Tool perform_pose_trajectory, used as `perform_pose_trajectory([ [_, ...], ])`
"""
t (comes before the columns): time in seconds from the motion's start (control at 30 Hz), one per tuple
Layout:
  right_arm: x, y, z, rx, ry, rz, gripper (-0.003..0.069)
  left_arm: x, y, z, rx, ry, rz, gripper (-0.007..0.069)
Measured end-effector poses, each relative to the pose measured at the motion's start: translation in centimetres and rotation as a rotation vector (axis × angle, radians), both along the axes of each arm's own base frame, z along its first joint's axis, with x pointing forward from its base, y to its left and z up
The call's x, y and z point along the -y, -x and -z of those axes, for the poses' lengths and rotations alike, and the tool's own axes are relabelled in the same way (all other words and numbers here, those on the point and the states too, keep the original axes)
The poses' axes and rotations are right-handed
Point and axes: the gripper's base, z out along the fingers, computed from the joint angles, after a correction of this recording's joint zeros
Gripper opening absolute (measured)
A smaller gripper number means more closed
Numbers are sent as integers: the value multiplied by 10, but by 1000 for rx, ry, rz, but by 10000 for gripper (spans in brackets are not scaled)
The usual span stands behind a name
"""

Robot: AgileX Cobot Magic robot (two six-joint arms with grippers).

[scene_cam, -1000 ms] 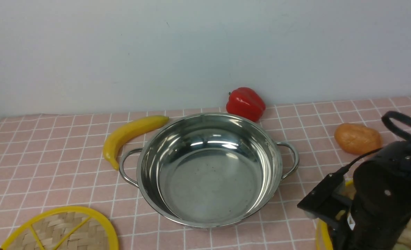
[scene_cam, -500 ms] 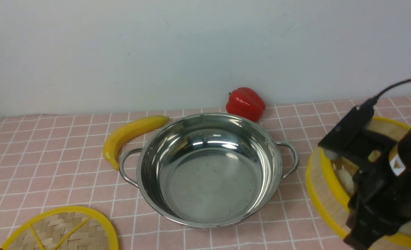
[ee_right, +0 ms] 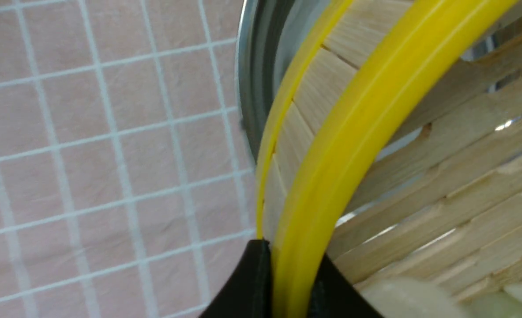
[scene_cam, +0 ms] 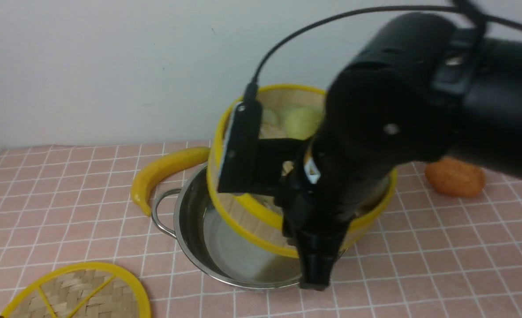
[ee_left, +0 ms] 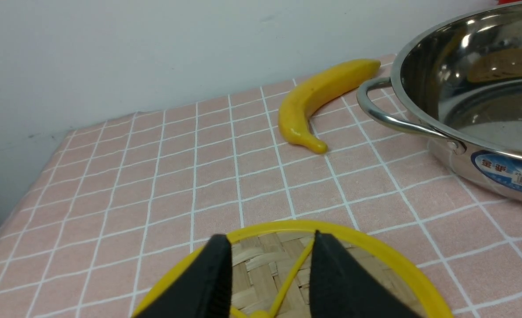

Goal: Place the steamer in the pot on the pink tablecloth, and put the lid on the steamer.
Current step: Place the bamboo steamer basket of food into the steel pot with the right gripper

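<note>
Right claw (ee_right: 287,287) clamped on the tilted steamer (scene_cam: 252,212) over the pot (scene_cam: 190,229); left claw (ee_left: 269,274) apart above the lid (ee_left: 375,260).

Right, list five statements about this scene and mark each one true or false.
1. The right pincer grips the steamer by its rim. True.
2. The steamer sits flat in the pot. False: it is held tilted over the pot, not seated.
3. The lid is on the steamer. False: it lies on the cloth, to the pot's front left.
4. The left pincer is open over the lid. True.
5. The banana lies inside the pot. False: it lies on the cloth beside the pot's left handle.
</note>
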Motion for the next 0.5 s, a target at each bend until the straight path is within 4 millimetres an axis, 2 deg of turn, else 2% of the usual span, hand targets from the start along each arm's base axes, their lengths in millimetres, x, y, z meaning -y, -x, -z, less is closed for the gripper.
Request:
perform_pose_trajectory([
  [0.07, -18, -16, 12, 31, 36, -27, 78, 0, 0, 0, 0, 0, 0, 243],
  [0.1, -18, -16, 12, 31, 36, -27, 78, 0, 0, 0, 0, 0, 0, 243],
  [0.13, -30, -28, 26, 45, 72, -39, 78, 0, 0, 0, 0, 0, 0, 243],
  [0.17, -35, -33, 31, 53, 85, -45, 78, 0, 0, 0, 0, 0, 0, 243],
  [0.2, -35, -33, 31, 53, 85, -45, 78, 0, 0, 0, 0, 0, 0, 243],
  [0.3, -47, -43, 54, 30, 121, -53, 78, 0, 0, 0, 0, 0, 0, 243],
  [0.5, -57, -49, 97, -39, 190, -57, 78, 0, 0, 0, 0, 0, 0, 243],
])
